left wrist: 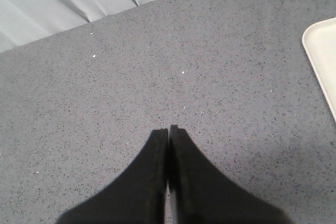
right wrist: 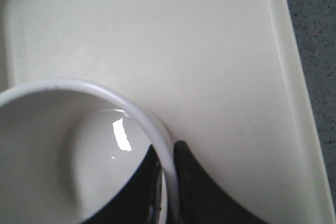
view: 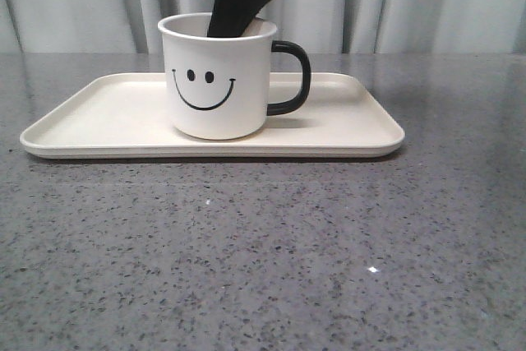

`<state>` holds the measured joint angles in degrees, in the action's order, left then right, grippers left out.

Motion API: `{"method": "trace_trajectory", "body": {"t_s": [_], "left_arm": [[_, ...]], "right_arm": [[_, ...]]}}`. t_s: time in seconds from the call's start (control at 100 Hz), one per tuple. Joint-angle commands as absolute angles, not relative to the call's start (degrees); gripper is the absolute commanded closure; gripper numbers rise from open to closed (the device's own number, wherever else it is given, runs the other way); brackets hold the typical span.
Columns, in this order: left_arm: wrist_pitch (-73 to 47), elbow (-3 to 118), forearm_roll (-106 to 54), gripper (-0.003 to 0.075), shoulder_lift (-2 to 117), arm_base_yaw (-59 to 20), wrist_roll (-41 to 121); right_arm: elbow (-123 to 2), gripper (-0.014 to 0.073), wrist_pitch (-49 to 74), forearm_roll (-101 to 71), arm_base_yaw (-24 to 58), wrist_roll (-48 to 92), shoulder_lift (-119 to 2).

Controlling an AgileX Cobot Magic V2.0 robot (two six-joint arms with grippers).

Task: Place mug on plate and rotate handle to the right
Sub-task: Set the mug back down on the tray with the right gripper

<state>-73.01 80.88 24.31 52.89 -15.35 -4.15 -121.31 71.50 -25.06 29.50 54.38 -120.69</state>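
One mug on the plate, handle pointing right

Standing upright on the cream plate [view: 107, 113]: a white smiley-face mug [view: 218, 80], slightly left of the plate's middle, face toward the front camera. Pointing to the robot's right: its black handle [view: 297, 78]. Resting on a grey speckled desk [view: 263, 260], with pale curtains [view: 74, 2] hanging behind.

Reaching down into the mug from above: the right gripper [right wrist: 169, 153], one of its fingers [right wrist: 134, 190] lying inside against the wall, the other outside, pinching the white rim between them.

Hovering over bare desk, off to the plate's side: the left gripper [left wrist: 168, 132], fingers pressed together with nothing between, one corner of the plate [left wrist: 321, 51] showing nearby.
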Motion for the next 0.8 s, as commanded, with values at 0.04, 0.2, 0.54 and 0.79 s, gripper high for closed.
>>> {"method": "trace_trajectory", "body": {"t_s": [0.04, 0.2, 0.54, 0.79], "left_arm": [[-71.11, 82.28, 25.62, 0.0740, 52.52, -15.25, -4.65], [-71.11, 82.28, 25.62, 0.0740, 52.52, -15.25, -4.65], [-71.11, 82.28, 25.62, 0.0740, 52.52, -15.25, -4.65], [-71.11, 82.28, 25.62, 0.0740, 52.52, -15.25, -4.65]], "right_arm": [[-122.74, 0.0545, 76.52, -26.57, 29.58, 54.71, -117.44], [-122.74, 0.0545, 76.52, -27.04, 29.58, 54.71, -117.44], [-122.74, 0.0414, 76.52, -27.78, 29.58, 54.71, -117.39], [-122.74, 0.0397, 76.52, -27.78, 29.58, 54.71, -117.27]]}}
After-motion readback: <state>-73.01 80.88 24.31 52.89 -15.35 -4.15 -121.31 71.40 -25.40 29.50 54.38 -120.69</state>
